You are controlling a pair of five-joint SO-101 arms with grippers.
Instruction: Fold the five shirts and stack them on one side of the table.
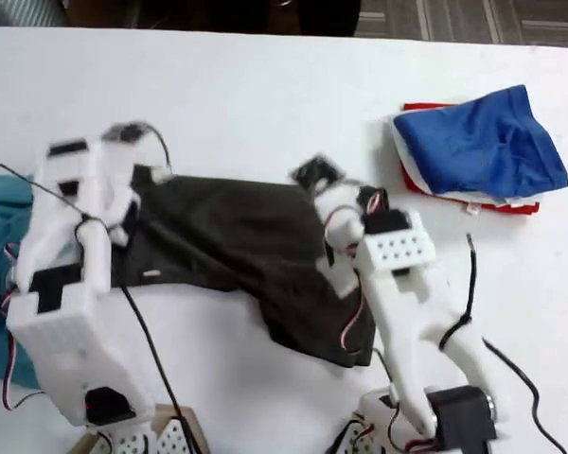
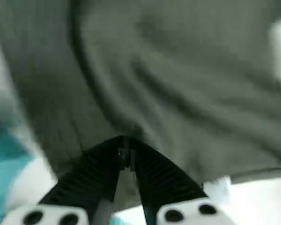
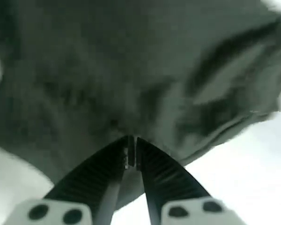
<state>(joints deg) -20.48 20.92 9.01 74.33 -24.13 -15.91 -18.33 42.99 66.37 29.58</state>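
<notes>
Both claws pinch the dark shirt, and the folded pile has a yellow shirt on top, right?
Not quite. The high view shows a blue shirt on top of the folded pile, not yellow. The left gripper and right gripper do pinch the dark shirt.

Our left arm (image 1: 71, 284) stands on the left in the high view, stretched forward from its base with the wrist pitched down. Left gripper (image 2: 127, 149): black ribbed fingers (image 2: 96, 173) closed tip to tip, pinching a fold of the dark shirt (image 2: 178, 84). Our right arm (image 1: 412, 322) rises from its base at the near edge and leans forward and inward, wrist also angled down. Right gripper (image 3: 131, 149): fingers (image 3: 164, 178) pressed together the same way, clamped on the same shirt. Our two grippers sit well apart.
</notes>
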